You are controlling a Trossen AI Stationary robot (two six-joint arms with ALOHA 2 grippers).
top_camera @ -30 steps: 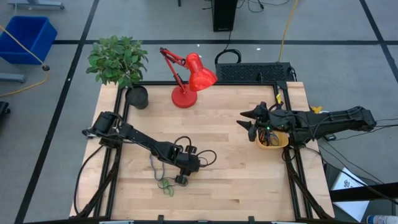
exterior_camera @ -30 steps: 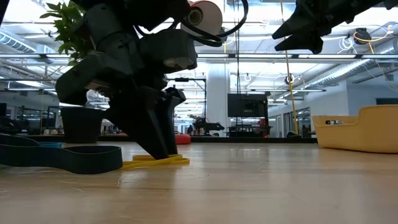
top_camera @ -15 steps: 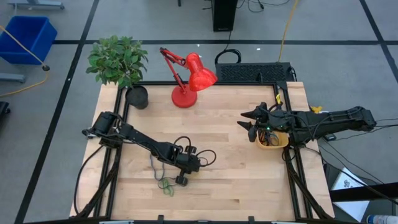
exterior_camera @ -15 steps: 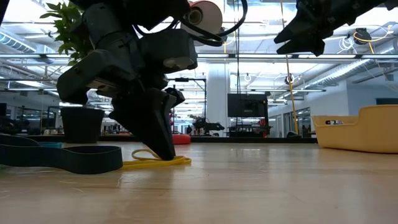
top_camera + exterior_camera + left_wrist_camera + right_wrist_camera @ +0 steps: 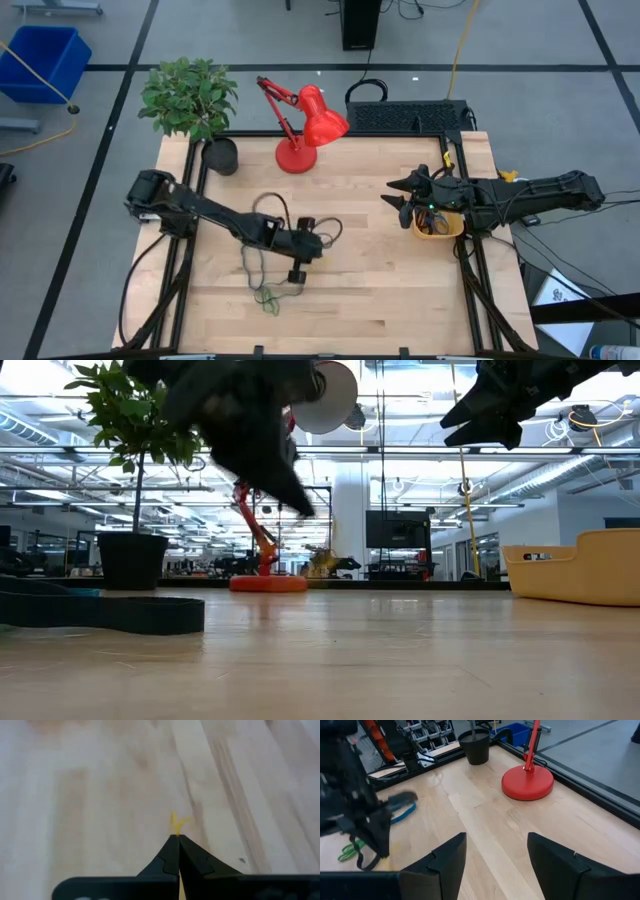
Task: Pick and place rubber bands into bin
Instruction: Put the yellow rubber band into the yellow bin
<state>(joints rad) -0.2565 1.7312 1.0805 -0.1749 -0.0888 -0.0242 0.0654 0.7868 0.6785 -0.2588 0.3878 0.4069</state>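
While its tapered black fingers pinch a thin yellow rubber band (image 5: 175, 823), the left gripper (image 5: 296, 273) has lifted off the pale wooden worktop (image 5: 380, 290) near its middle. Beside the rounded yellow bin (image 5: 440, 229) at the right edge, the right gripper (image 5: 397, 196) hovers, fingers spread apart.

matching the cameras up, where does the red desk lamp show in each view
High view: the red desk lamp stands at the table's far edge, right of the potted plant.
Low view: its base sits far back, right of the plant pot.
Left wrist view: not in it.
Right wrist view: base beyond the open fingers.
Shared landmark: the plant pot.
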